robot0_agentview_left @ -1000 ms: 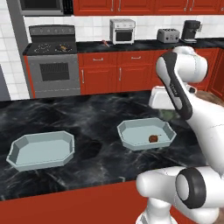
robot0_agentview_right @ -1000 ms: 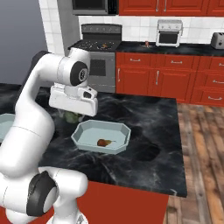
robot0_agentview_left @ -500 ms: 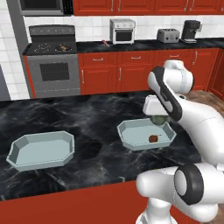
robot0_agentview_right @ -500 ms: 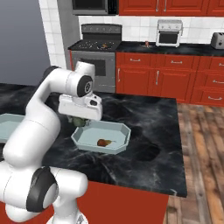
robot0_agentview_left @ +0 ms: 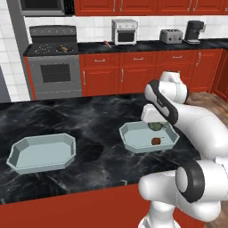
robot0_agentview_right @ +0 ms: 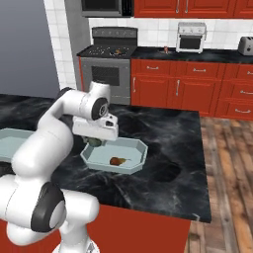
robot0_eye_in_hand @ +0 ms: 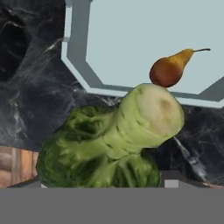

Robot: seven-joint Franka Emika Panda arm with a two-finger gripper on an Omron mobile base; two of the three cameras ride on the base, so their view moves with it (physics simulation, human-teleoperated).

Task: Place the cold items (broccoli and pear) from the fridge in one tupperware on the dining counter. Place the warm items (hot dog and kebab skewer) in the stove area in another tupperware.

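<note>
My gripper (robot0_agentview_left: 154,123) (robot0_agentview_right: 96,140) is shut on the green broccoli (robot0_agentview_left: 156,127) (robot0_agentview_right: 94,144) (robot0_eye_in_hand: 113,148), holding it just above the far edge of the right tupperware (robot0_agentview_left: 128,134) (robot0_agentview_right: 140,149) (robot0_eye_in_hand: 131,35) on the dining counter. The brown-yellow pear (robot0_agentview_left: 156,141) (robot0_agentview_right: 116,160) (robot0_eye_in_hand: 168,70) lies inside that tupperware. In the hand view the broccoli hides the fingertips. A second tupperware (robot0_agentview_left: 40,153) (robot0_agentview_right: 9,143) sits to the left. On the stove lies a small brown item, apparently the hot dog (robot0_agentview_left: 66,48) (robot0_agentview_right: 117,51). A thin red item by the toaster oven looks like the kebab skewer (robot0_agentview_left: 106,43) (robot0_agentview_right: 165,49).
The black marble dining counter (robot0_agentview_left: 98,116) runs between me and the red cabinets. On the far counter stand a toaster oven (robot0_agentview_left: 124,32), a toaster (robot0_agentview_left: 171,35) and a coffee machine (robot0_agentview_left: 194,31). The grey fridge (robot0_agentview_right: 24,44) is at the left.
The arm has swung left and down with the broccoli, from beyond the right tupperware to just over its far edge. The pear has not moved.
</note>
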